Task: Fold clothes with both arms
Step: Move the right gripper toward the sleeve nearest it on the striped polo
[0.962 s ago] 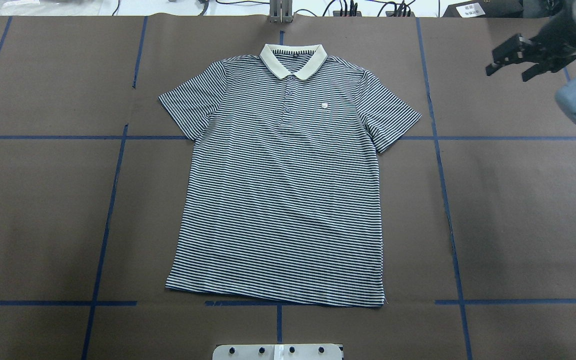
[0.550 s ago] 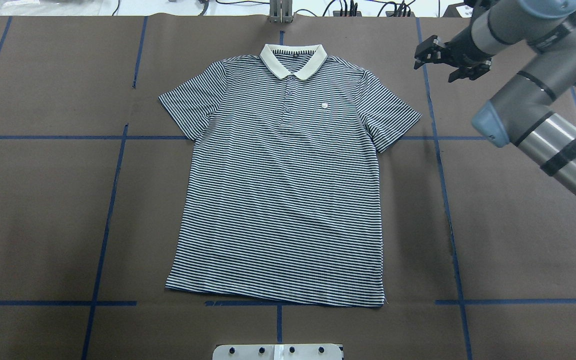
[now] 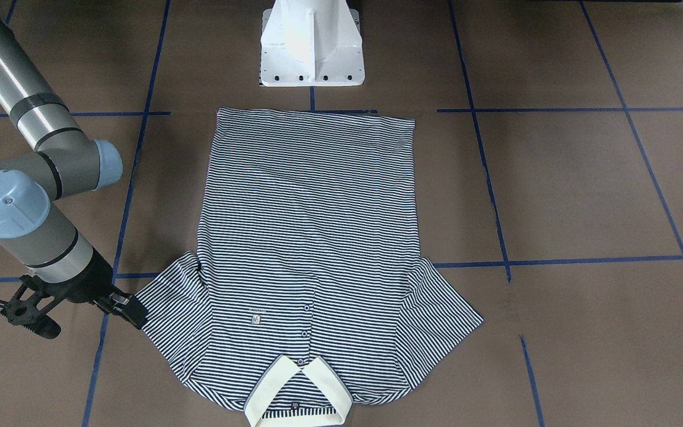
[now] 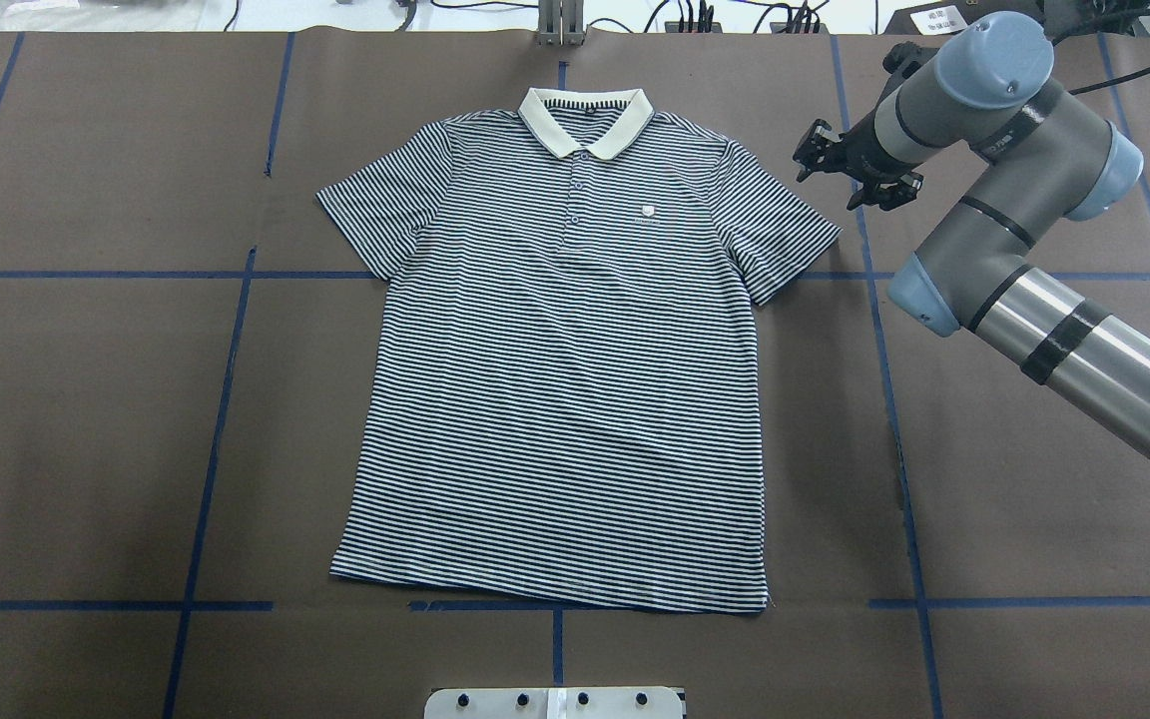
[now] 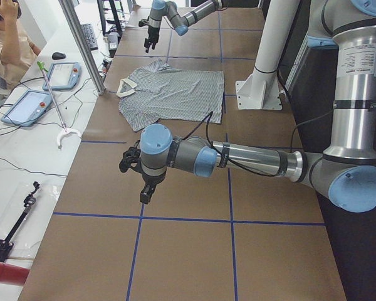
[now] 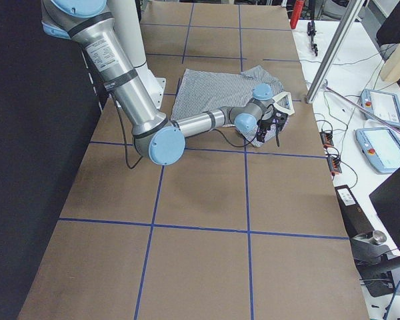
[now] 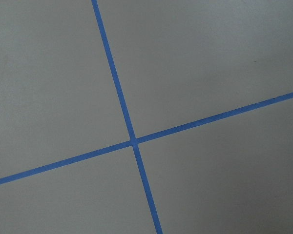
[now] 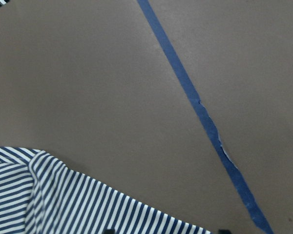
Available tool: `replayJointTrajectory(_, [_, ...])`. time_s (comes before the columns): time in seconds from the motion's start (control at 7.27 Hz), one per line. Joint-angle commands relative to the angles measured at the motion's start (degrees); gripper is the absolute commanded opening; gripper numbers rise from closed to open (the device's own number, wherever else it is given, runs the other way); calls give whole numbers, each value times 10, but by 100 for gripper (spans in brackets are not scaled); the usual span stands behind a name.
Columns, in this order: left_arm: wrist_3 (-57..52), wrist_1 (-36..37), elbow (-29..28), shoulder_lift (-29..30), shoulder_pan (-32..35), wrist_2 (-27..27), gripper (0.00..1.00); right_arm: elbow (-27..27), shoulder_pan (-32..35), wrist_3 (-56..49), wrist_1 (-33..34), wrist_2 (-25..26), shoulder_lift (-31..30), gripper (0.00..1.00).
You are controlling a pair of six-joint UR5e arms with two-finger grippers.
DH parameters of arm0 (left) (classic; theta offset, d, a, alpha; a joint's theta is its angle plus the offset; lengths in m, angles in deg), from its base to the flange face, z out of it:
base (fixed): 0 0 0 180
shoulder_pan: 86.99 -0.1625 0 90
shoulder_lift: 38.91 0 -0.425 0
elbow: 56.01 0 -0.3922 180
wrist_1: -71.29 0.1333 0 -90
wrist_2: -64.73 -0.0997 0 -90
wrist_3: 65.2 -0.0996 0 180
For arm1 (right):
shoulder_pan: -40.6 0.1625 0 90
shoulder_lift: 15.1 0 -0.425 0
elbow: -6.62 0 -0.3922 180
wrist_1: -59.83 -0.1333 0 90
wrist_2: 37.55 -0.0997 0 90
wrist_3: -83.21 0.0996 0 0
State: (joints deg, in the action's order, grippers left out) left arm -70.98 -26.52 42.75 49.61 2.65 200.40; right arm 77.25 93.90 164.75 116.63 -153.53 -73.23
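Front view: I see polo shirt (image 3: 312,225) flat on counter (image 3: 584,190), collar (image 3: 297,391) away from pedestal base (image 3: 312,53); right gripper (image 3: 83,320) just beside sleeve (image 3: 169,302), fingers wide, holding nothing. Left side view: left gripper (image 5: 135,180) over counter, well apart from shirt; fingers, I cannot tell.

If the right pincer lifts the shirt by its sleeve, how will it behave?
The shirt lies thin and flat, so it is probably floppy: a lifted sleeve would likely drape and drag the body along. It looks light for the right pincer. Pushed, it would probably bunch on the paper rather than slide.
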Motion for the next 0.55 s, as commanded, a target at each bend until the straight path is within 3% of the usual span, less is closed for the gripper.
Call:
replayJointTrajectory(0.0, [0,0,0,0,0,1,100,-2,-5,2,4,-13,-13,72])
replayJointTrajectory(0.27, [0,-2,1,1,0,1,100,-2,-6,2,6,-15,-24,69])
replayJointTrajectory(0.41, [1,-8,1,0,0,1,100,-2,-8,3,6,-15,-24,62])
